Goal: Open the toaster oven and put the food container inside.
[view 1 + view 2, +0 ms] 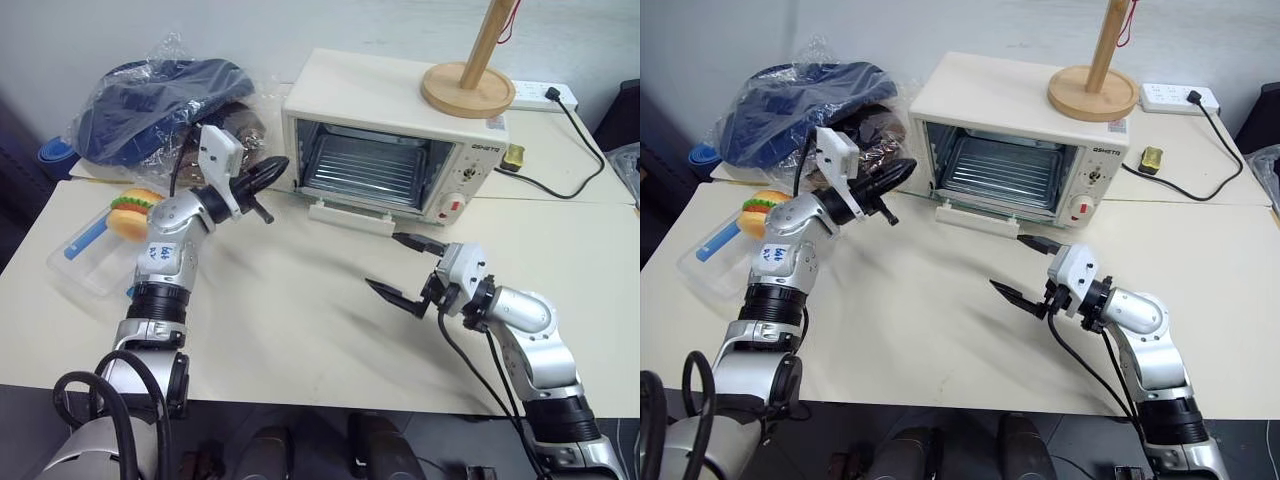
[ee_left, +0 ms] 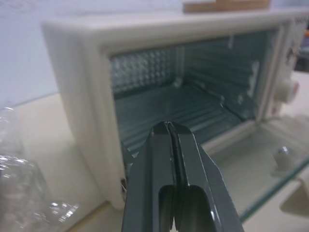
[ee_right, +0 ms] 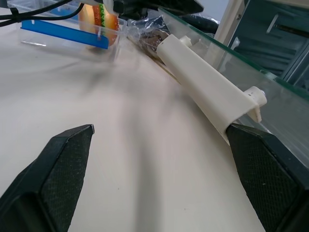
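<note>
Spread wide and empty, my right gripper hovers before the toaster oven, door dropped open. My left gripper, shut on nothing, points at its left corner; the food container sits off to the left on the cream table.

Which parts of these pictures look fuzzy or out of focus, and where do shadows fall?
Left wrist view: the toaster oven is softly blurred, the shut left tool close and dark. Right wrist view: the food container is hazy. Left eye view: faint arm shadows lie on the table.
</note>
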`<move>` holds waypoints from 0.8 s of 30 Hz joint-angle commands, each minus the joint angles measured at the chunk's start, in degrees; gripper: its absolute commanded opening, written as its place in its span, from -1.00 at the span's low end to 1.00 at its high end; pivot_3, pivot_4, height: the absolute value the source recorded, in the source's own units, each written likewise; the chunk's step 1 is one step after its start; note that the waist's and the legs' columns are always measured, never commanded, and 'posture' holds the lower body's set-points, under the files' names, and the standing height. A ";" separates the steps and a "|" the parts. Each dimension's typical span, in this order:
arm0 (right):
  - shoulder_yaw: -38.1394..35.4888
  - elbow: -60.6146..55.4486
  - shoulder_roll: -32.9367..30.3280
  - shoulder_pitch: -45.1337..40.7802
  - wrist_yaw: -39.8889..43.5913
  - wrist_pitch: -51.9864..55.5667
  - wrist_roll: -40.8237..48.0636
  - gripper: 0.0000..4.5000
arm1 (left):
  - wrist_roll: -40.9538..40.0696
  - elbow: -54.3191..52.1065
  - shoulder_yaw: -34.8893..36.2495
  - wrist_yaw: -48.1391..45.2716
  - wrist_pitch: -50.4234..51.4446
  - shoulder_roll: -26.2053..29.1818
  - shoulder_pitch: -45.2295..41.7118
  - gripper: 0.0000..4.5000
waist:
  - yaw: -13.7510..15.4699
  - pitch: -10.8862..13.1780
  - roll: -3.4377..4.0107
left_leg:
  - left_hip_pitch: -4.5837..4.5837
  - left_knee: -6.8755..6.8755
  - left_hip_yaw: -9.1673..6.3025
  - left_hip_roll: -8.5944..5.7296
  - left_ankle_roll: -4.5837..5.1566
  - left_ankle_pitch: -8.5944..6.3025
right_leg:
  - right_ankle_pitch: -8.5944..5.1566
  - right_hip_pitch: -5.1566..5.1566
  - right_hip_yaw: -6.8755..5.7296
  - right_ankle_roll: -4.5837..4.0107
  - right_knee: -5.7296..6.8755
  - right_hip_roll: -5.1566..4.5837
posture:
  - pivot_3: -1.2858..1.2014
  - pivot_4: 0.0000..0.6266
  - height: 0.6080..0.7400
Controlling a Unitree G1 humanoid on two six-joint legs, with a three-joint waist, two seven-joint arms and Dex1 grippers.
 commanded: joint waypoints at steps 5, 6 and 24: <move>-10.10 -7.50 -5.21 14.78 1.18 -2.63 4.35 1.00 | 2.49 -6.94 -4.47 -8.02 1.13 2.31 6.53 -0.99 | 0.59 0.00 0.00 | -0.08 0.24 0.01 -0.08 0.15 -0.09 | 0.03 0.05 0.04 0.14 -0.02 -0.06 | 0.03 -0.52 1.00; -11.42 -7.83 -5.76 16.70 1.56 -2.91 4.92 1.00 | 3.35 -7.73 -5.00 -7.94 1.20 2.64 7.51 -0.99 | 0.76 0.00 0.00 | -0.08 0.31 0.01 -0.09 0.19 -0.11 | 0.04 0.10 0.05 0.16 -0.02 -0.10 | 0.03 -0.52 1.00; -10.25 -8.67 -3.85 7.62 5.61 3.43 17.43 1.00 | -18.18 -53.60 20.84 13.76 25.59 -0.17 43.07 0.31 | -0.19 0.00 0.00 | 0.10 0.39 -0.13 0.16 0.13 -0.24 | 0.04 0.27 0.49 0.15 -0.09 -0.22 | 0.03 -0.52 1.00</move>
